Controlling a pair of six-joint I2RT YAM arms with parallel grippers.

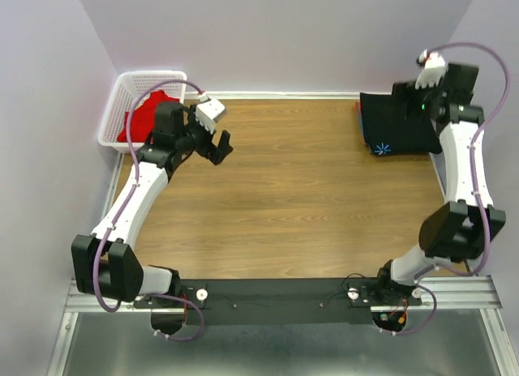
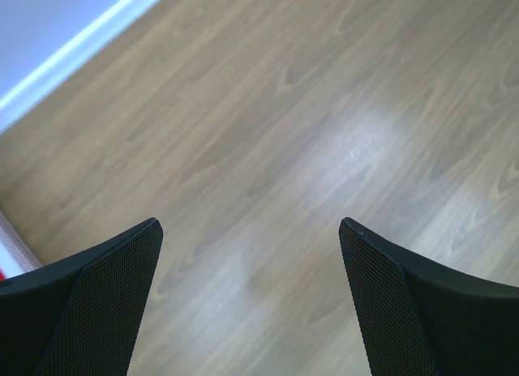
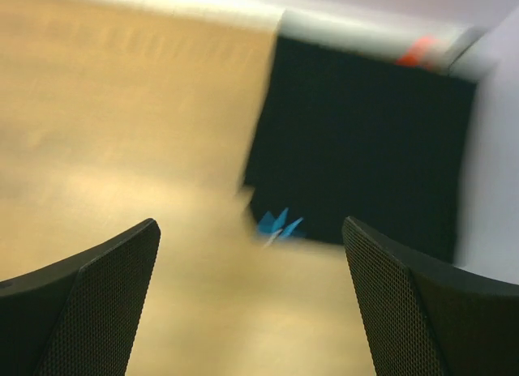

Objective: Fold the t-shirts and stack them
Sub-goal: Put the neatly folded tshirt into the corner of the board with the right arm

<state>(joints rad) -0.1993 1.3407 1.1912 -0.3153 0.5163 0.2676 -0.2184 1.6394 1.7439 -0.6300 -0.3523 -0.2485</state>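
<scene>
**Folded black shirt in far right corner, red shirt in basket, both grippers open**

Top view: A black t-shirt (image 1: 389, 123) lies folded flat in the far right corner of the wooden table (image 1: 284, 198), with a small blue mark (image 1: 383, 148) near its front edge. An orange-red strip (image 1: 358, 113) of cloth peeks out along its left side. The right gripper (image 1: 404, 102) hangs over the shirt. At far left, a white mesh basket (image 1: 119, 92) holds a crumpled red t-shirt (image 1: 144, 117). The left gripper (image 1: 217, 147) hovers just beside the basket, its jaws apart.

Left wrist view: Two black fingers (image 2: 97, 303) are spread wide over bare wood, holding nothing.

Right wrist view: The picture is blurred. The right arm's fingers are spread wide and empty above the table, with the black shirt beyond them.
</scene>
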